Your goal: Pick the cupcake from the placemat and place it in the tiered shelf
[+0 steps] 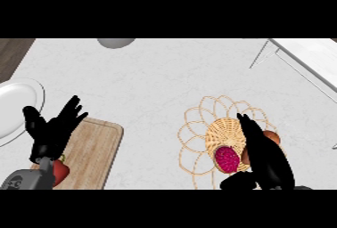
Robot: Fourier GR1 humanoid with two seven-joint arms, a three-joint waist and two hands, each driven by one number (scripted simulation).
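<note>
The cupcake has a magenta top. It lies tilted over the middle of the looped tan placemat, with its top turned toward me. My right hand is just right of the cupcake with a small gap between them, fingers pointing up and the thumb curled in under the magenta top. A small brown patch peeks out just right of the fingers; what it is stays unclear. The white tiered shelf stands at the far right. My left hand rests open at the left, fingers up.
A wooden cutting board lies under the left hand, with a red fruit by the left forearm. A white plate sits at the left edge. A grey bowl shows at the top edge.
</note>
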